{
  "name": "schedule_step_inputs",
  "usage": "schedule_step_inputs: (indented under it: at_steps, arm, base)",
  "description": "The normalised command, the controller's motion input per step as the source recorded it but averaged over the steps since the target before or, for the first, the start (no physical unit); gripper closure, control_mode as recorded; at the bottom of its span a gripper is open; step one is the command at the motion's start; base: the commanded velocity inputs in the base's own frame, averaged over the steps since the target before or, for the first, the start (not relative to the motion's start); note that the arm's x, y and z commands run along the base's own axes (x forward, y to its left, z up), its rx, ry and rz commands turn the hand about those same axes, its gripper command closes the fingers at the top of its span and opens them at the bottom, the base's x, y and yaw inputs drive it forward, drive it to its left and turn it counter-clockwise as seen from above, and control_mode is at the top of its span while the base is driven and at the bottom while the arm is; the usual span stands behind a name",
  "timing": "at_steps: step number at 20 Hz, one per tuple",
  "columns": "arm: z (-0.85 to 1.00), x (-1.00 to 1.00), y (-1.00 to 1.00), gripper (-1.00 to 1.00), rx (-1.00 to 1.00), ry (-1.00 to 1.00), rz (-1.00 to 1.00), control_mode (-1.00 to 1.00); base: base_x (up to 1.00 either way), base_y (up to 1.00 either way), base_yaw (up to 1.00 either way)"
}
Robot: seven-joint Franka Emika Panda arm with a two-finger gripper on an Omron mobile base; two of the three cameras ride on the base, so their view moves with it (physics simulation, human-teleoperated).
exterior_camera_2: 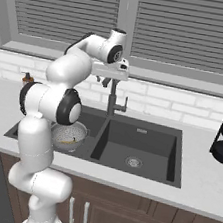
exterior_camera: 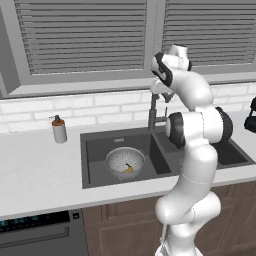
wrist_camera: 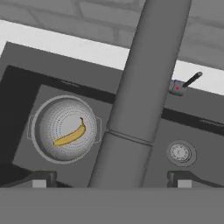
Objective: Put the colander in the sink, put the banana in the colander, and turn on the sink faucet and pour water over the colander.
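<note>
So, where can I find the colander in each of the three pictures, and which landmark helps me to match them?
Left base view: the colander sits low in the middle, in the left basin of the sink.
Right base view: the colander lies left of middle, partly behind the arm.
Hand view: the colander lies at the middle left, with the banana inside.
Shared landmark: the sink faucet, between the basins.

We see a yellow banana (wrist_camera: 70, 134) with dark tips in a silvery-white colander (wrist_camera: 64, 128) dotted all over with tiny holes, just beyond our left dark finger (wrist_camera: 39, 178). The sink (wrist_camera: 26, 131) is dark grey. Between the fingers stands the dark grey faucet (wrist_camera: 140, 87). Its lever (wrist_camera: 186, 83) is black, with a small red spot.
</note>
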Motion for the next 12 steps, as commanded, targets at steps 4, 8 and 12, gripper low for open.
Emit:
schedule_step_inputs:
  at_steps: [4, 8, 12]
  arm:
    - [-0.31, 0.0, 0.14, -1.0, 0.0, 0.0, -0.23, -1.0]
    - [-0.3, 0.0, 0.44, -1.0, -0.01, 0.0, -0.27, -1.0]
    - [-0.28, 0.0, 0.6, -1.0, 0.0, 0.0, -0.26, -1.0]
  base:
    - [0.0, 0.0, 0.0]
    - [0.0, 0.0, 0.0]
    - [0.0, 0.0, 0.0]
